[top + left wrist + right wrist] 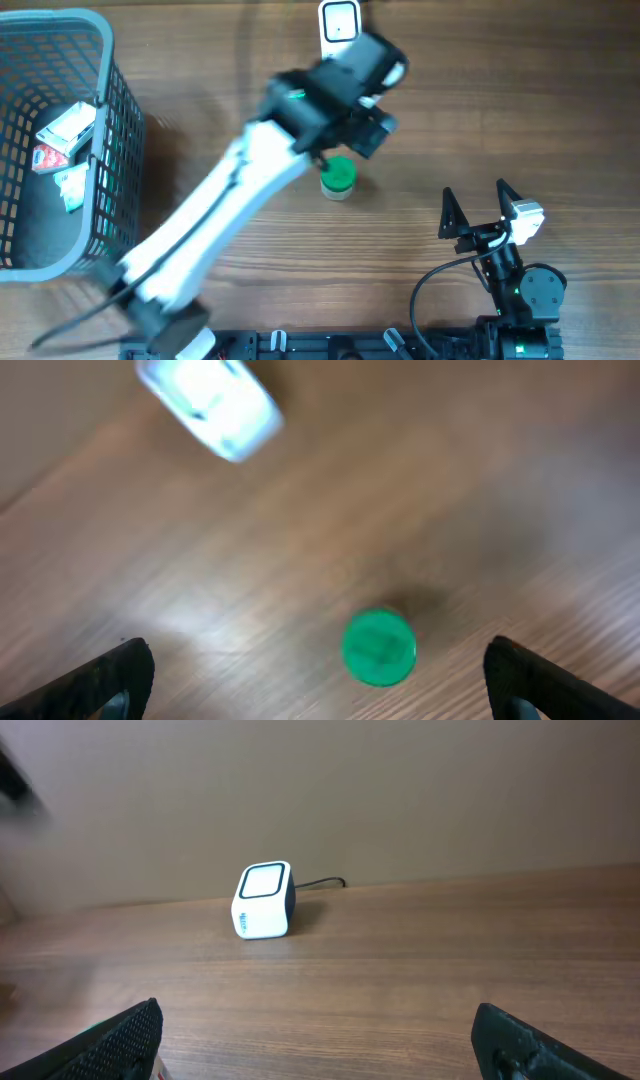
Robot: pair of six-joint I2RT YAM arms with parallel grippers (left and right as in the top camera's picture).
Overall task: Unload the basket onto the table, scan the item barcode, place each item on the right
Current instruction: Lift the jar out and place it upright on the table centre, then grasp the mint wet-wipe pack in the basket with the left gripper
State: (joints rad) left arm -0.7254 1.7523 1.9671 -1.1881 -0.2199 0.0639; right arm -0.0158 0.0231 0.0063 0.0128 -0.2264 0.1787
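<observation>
We see the left tool hanging spread wide and empty above a small green-capped item. The item stands upright on the wooden surface near the white scanner, probably within reach for scanning. The right tool rests well apart, also spread and empty.

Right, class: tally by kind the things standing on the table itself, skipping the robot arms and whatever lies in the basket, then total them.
Basket: 1
Barcode scanner: 1
Green-capped bottle: 1
Total: 3
</observation>
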